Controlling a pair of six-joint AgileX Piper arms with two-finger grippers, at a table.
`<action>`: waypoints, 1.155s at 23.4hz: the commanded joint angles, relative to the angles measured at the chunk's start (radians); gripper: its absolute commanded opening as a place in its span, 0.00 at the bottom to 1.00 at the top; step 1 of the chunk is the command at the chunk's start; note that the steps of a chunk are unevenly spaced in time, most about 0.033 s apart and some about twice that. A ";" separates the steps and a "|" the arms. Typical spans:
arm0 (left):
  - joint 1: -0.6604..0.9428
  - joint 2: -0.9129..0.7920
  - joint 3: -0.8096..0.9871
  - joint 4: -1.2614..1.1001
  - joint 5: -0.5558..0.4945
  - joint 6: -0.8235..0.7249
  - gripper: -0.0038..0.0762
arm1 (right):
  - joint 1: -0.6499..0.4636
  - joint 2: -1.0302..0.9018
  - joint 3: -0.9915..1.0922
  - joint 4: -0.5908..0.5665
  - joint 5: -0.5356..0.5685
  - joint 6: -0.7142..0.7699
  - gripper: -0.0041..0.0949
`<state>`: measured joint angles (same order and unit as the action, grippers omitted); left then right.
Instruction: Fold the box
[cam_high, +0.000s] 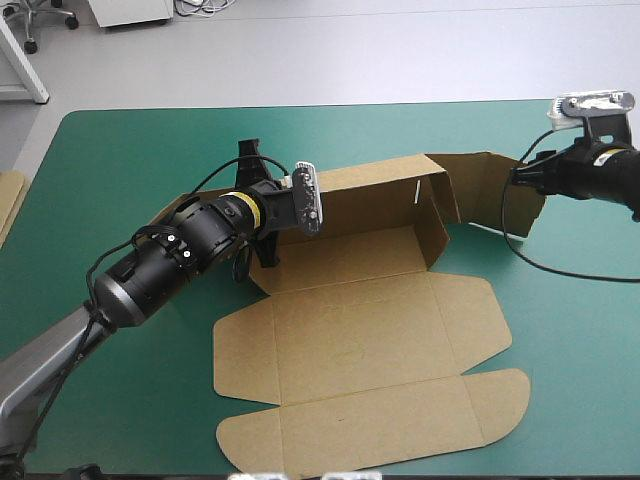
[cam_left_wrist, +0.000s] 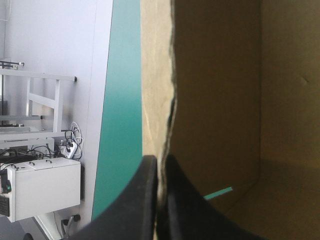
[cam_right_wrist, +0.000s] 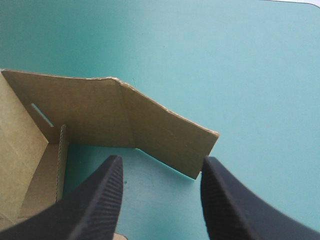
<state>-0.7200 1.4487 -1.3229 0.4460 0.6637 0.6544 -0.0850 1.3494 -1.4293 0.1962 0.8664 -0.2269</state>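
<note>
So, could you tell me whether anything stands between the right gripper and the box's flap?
Nothing visible does. The open right gripper faces the flap of the box, which stands just ahead of its fingers, with only teal-green cover between them.

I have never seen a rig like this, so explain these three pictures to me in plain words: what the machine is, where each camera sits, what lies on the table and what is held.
This is a robot with two arms, each ending in a gripper of two black fingers. The high view looks down on the teal-green table; the other two pictures come from cameras on the wrists. On the table lies a brown box, a cut sheet of board, mostly flat, with its far wall raised. The left gripper is shut on the box, pinching a raised edge. The right gripper is open; an end flap stands just ahead of it, not held.
</note>
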 joint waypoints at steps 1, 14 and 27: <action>-0.018 -0.035 -0.005 0.035 -0.080 -0.079 0.04 | -0.016 0.059 -0.149 0.008 0.002 0.007 0.31; -0.019 -0.035 0.054 0.076 -0.127 -0.111 0.04 | -0.020 0.569 -0.728 0.180 0.228 -0.041 0.02; -0.019 -0.033 0.065 0.107 -0.181 -0.111 0.04 | -0.020 0.637 -0.727 0.285 0.375 -0.129 0.02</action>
<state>-0.7285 1.4440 -1.2383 0.5661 0.5378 0.5645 -0.0992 2.0669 -2.1205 0.4378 1.2150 -0.3328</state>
